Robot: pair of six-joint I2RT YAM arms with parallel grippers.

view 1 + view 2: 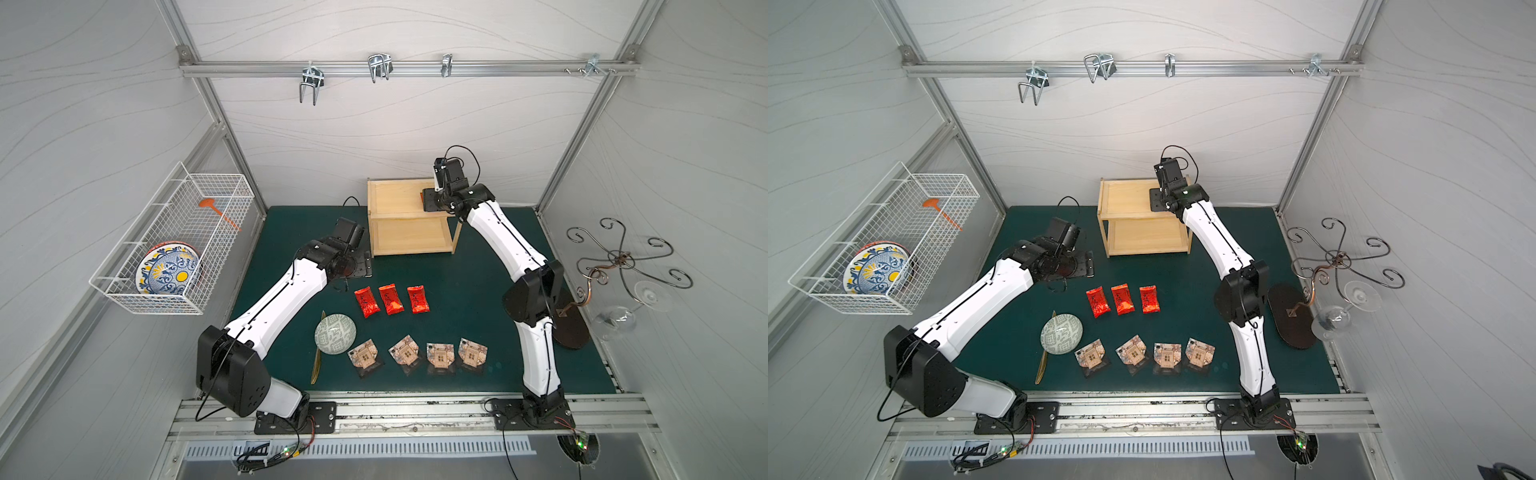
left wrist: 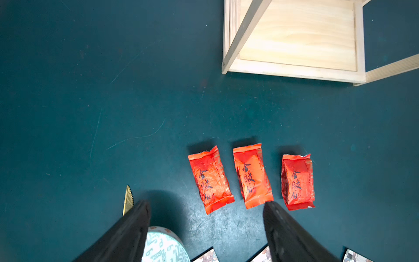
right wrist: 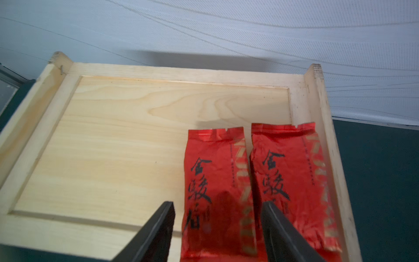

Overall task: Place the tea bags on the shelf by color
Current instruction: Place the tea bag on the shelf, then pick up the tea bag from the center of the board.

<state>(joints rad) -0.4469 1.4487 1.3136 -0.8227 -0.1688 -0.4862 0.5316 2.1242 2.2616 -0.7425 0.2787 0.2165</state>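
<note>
On the top tier of the shelf (image 3: 181, 72), at its right end, two red sachets (image 3: 213, 177) (image 3: 292, 172) lie flat, side by side and almost touching, with the dark print facing up. The right gripper (image 3: 218, 204) is above the inner one of the two. Its jaws are apart, with one finger on each side of this sachet. In the wrist view a strip of wood shows between one finger and the edge of the sachet, so nothing is clamped. The other finger stands in front of the neighbouring sachet.

In front of the shelf, on the green mat (image 1: 478, 270), three more red sachets (image 1: 367, 302) (image 1: 390, 299) (image 1: 417, 299) lie in a row, well apart from the shelf. Nearer to the bases of the arms, four tan pouches (image 1: 365, 354) (image 1: 406, 351) (image 1: 439, 354) (image 1: 471, 351) form a second row.

The left gripper (image 2: 206, 204) hovers over the mat, left of the shelf, with its jaws wide apart and nothing between them. Its wrist camera looks down on the three red sachets and the lower tier.

A round green-patterned bowl (image 1: 335, 333) sits just left of the tan row, and a gold serrated knife (image 1: 314, 370) lies along its left edge.

On the left wall a white wire basket (image 1: 216, 195) holds a blue and yellow plate (image 1: 166, 270). At the right side a dark metal stand (image 1: 623, 259) with curled hooks carries a wine glass (image 1: 615, 320).
</note>
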